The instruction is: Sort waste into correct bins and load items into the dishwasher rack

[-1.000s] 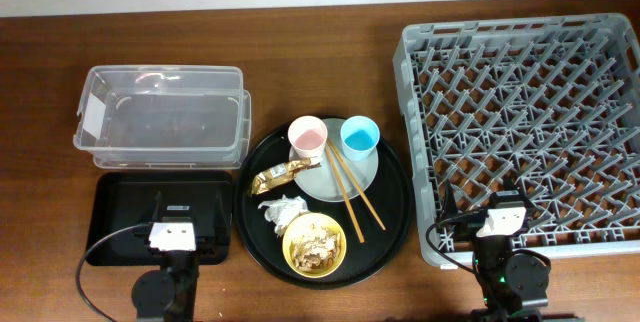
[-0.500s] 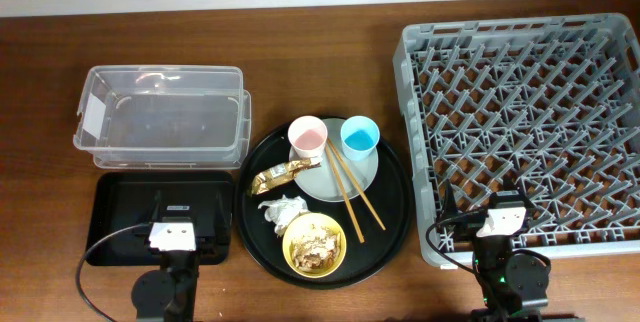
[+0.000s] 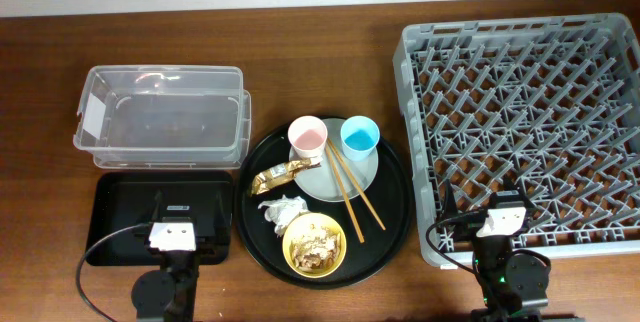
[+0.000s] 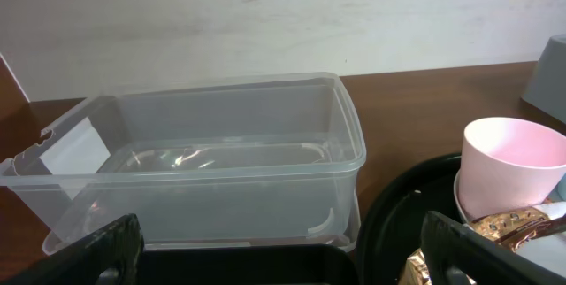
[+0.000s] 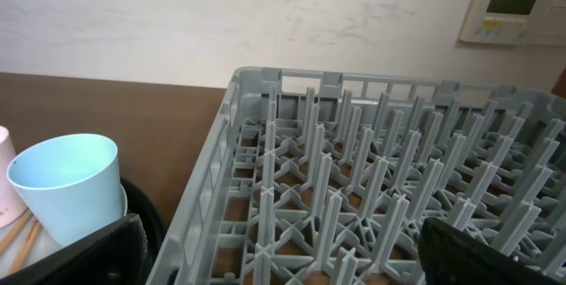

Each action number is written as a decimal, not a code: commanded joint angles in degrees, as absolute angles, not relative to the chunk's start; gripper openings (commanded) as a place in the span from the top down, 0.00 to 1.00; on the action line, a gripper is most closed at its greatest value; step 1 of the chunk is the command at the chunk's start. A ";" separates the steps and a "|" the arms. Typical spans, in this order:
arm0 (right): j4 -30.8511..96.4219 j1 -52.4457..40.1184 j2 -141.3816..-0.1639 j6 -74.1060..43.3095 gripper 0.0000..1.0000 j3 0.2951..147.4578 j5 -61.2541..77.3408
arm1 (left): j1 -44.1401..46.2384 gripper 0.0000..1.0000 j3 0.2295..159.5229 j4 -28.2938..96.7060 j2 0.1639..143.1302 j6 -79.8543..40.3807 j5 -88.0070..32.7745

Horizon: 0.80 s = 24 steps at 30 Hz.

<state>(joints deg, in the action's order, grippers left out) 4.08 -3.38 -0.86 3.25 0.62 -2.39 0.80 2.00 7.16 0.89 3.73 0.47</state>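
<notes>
On the large round tray stand a pink cup, a light-blue cup, a pale plate with chopsticks across it, a gold-brown wrapper, a white tissue and a yellow bowl holding beige scraps. The clear box and the black rectangular tray lie to the left, the grey rack to the right. My left gripper is open and empty over the black tray. My right gripper is open and empty at the rack's front edge.
The left wrist view shows the clear box ahead and the pink cup and wrapper at right. The right wrist view shows the blue cup at left and the rack's pegs ahead. A white wall is behind.
</notes>
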 commanded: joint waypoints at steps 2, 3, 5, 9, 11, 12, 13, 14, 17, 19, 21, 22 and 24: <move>4.34 -3.70 -0.62 3.14 0.01 0.32 -3.29 | 0.86 0.01 1.93 6.42 0.40 4.80 -5.28; 4.34 -3.70 -0.62 3.14 0.02 0.32 -3.27 | 0.86 0.01 1.98 6.66 0.40 4.82 -6.22; 4.34 -3.70 -0.62 3.14 0.02 0.32 -3.27 | 0.86 0.01 2.07 6.66 0.40 4.80 -6.46; 4.34 -3.70 -0.64 3.14 0.01 0.32 -3.27 | 0.86 0.01 4.60 10.55 0.40 3.73 -6.66; 4.34 -3.70 -0.62 3.14 0.02 0.32 -3.27 | 0.86 0.01 6.57 14.11 0.40 3.73 -6.66; 4.34 -3.70 -0.64 3.14 0.02 0.32 -3.29 | 0.86 0.01 7.57 15.51 0.47 3.73 -6.66; 4.34 -3.70 -0.62 3.14 0.02 0.32 -3.29 | 0.86 0.01 8.62 16.62 0.80 3.70 -6.66; 4.34 -3.70 -0.62 3.14 0.01 0.32 -3.29 | 0.86 0.01 10.26 17.72 1.69 3.70 -6.68; 4.34 -3.70 -0.62 3.14 0.02 0.32 -3.29 | 0.86 0.01 17.67 20.32 8.29 3.70 -6.72; 4.34 -3.70 -0.62 3.11 0.02 0.32 -3.29 | 0.86 0.01 23.57 22.50 15.79 3.73 -8.45; 4.34 -3.70 -0.62 3.14 0.02 0.32 -3.29 | 0.86 0.01 29.30 25.52 24.32 3.73 -11.29; 4.34 -3.70 -0.62 3.14 0.01 0.32 -3.29 | 0.86 0.01 34.00 28.25 31.62 3.73 -15.77; 4.34 -3.70 -0.62 3.14 0.01 0.32 -3.27 | 0.86 0.01 39.40 29.43 40.07 3.73 -25.32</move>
